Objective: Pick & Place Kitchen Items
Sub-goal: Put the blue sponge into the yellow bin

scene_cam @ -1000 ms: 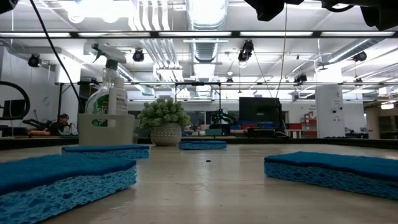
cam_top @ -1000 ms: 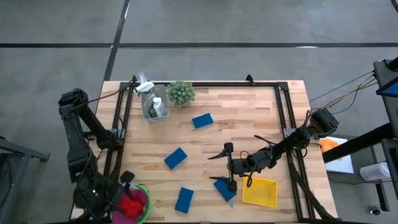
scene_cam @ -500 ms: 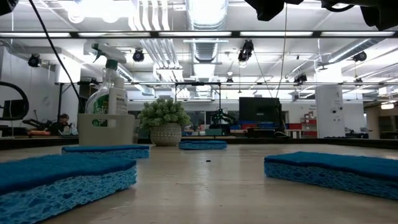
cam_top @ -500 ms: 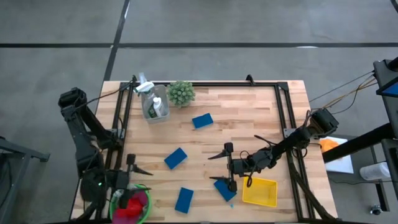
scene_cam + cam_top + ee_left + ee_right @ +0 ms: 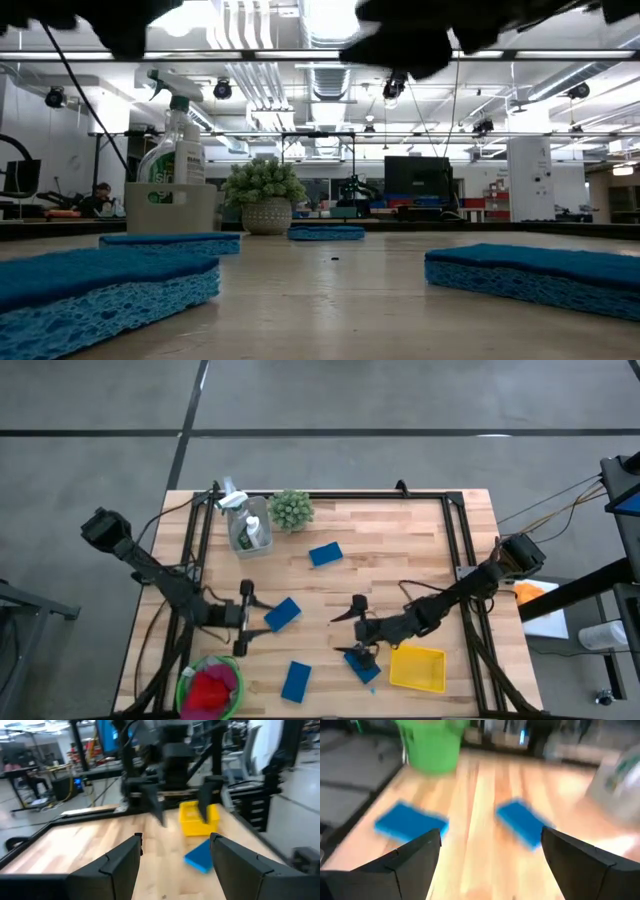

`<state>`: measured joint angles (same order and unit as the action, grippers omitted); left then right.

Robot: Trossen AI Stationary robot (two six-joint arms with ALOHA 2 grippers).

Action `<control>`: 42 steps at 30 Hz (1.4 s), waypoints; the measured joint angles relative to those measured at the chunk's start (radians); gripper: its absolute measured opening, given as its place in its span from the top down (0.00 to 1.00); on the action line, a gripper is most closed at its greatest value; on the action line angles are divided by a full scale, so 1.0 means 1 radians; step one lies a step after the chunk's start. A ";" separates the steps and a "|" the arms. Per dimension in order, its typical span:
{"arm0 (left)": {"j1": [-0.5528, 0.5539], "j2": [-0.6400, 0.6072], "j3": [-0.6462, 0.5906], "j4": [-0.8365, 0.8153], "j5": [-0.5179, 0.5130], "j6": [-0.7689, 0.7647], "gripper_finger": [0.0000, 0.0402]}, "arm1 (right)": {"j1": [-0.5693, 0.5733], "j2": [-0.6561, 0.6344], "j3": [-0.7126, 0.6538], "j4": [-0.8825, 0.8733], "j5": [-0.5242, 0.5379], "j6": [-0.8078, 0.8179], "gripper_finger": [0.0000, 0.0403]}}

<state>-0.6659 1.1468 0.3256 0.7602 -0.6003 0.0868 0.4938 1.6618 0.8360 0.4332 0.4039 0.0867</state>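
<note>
Several flat blue sponges lie flat on the wooden table: one (image 5: pixel 283 613) left of the middle, one (image 5: pixel 325 553) farther back, one (image 5: pixel 296 681) at the near edge, one (image 5: pixel 362 663) beside the yellow tray (image 5: pixel 417 667). A red cloth (image 5: pixel 208 690) lies in the green bowl (image 5: pixel 232 672) at the near left. My left gripper (image 5: pixel 246 618) is open and empty, just left of the middle sponge. My right gripper (image 5: pixel 346 632) is open and empty, above the sponge by the tray. The two grippers point at each other.
A clear container (image 5: pixel 247 528) with a spray bottle and a small green plant (image 5: pixel 291 509) stand at the far left. Dark frame rails run along the table's left, right and far sides. Bare wood lies between the two grippers.
My left gripper has swung from above the green bowl at the near left corner up and toward the table's middle, ending open beside the middle sponge. The red cloth stays in the bowl. My right gripper has come down a little.
</note>
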 joint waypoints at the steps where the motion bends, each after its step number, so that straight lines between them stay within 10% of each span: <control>1: 0.023 0.000 -0.007 0.002 0.011 -0.001 0.41 | 0.006 0.004 0.032 -0.094 0.000 0.047 0.16; 8: 0.077 -0.002 -0.006 -0.009 0.040 -0.007 0.41 | 0.065 0.038 0.221 -0.629 -0.085 0.357 0.16; 21: 0.080 -0.001 -0.005 -0.020 0.025 -0.008 0.41 | 0.102 0.204 0.365 -0.862 -0.199 0.721 0.16; 42: 0.080 -0.001 -0.004 -0.024 0.025 -0.008 0.41 | 0.105 0.496 0.726 -1.406 -0.047 0.726 0.18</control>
<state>-0.5861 1.1461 0.3214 0.7357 -0.5755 0.0788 0.5983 2.1581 1.5619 -0.9725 0.3567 0.8130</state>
